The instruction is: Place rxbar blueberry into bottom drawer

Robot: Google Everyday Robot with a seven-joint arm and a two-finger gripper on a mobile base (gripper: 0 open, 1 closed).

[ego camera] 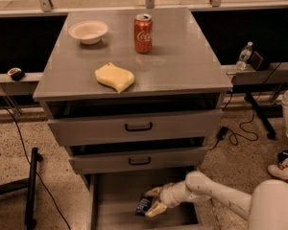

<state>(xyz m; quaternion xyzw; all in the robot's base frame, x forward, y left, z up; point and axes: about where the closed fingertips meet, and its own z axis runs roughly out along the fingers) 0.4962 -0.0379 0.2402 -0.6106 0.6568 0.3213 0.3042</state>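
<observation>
Over bottom drawer (116, 195), hand (151, 201) around rxbar blueberry (142, 205)

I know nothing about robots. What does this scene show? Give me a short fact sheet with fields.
end effector: low at the cabinet's foot, closed on the bar
held item: rxbar blueberry, dark wrapper, over the open tray
bottom drawer: pulled far out, the bar not yet released into it
upper drawers: top drawer and middle drawer, black handles
cabinet top: bowl, red soda can, yellow sponge
to the right: water bottle
</observation>
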